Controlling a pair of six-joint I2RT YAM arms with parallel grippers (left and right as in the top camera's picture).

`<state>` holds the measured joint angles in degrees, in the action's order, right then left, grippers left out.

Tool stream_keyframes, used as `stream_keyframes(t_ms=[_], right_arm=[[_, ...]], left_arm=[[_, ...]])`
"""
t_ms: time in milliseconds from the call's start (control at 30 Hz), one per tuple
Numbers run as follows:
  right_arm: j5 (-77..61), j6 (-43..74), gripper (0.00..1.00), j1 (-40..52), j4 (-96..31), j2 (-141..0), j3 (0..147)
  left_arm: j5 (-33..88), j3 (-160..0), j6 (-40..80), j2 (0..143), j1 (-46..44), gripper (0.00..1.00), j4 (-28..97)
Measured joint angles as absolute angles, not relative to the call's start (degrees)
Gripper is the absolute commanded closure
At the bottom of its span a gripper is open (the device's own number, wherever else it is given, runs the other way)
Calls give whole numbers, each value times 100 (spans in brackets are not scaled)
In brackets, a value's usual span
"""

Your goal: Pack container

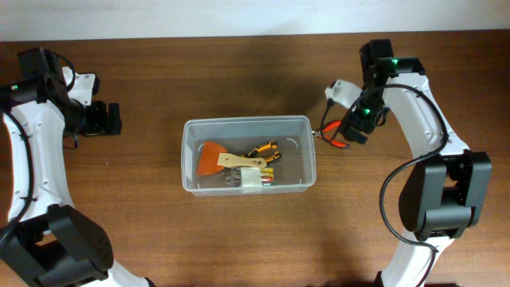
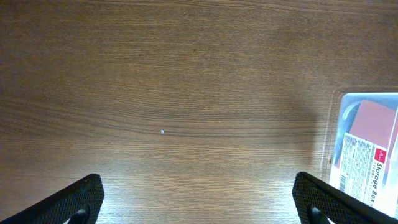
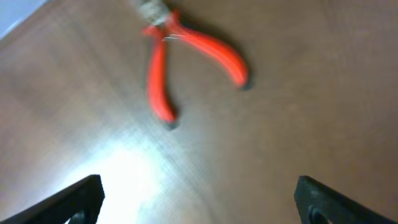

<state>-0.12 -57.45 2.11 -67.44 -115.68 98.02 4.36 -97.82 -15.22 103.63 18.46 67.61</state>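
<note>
The container (image 1: 247,121), a clear plastic tub, stands mid-table and holds an orange-bladed scraper (image 1: 213,157), a yellow-and-black hand tool (image 1: 263,150) and a small clear case (image 1: 253,180). Red-handled pliers (image 1: 333,137) lie on the wood just right of the tub. My right gripper (image 1: 356,127) hovers over them, open and holding nothing. In the right wrist view the pliers (image 3: 186,56) lie ahead of the open right gripper (image 3: 199,202), blurred. My left gripper (image 1: 111,119) is far left of the tub, open and empty. The left wrist view has the left gripper (image 2: 199,202) over bare wood, with the container's corner (image 2: 337,134) at the right edge.
A printed label (image 2: 367,162) shows on the container's side in the left wrist view. Brown wooden tabletop (image 1: 143,207) surrounds the tub. The arm bases stand at the near left (image 1: 56,247) and near right (image 1: 442,199).
</note>
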Motion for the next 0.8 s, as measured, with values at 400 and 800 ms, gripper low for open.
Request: stream_keyframes(t_ms=[400, 800], right_arm=[[-856, -6294, 2, 211, -6989, -11568, 9703], [-871, -6320, 1, 211, -6388, -11568, 9144]], left_arm=[[434, -9782, -1522, 10363, 1846, 1, 6764], [434, -9782, -1522, 10363, 1846, 1, 6761]])
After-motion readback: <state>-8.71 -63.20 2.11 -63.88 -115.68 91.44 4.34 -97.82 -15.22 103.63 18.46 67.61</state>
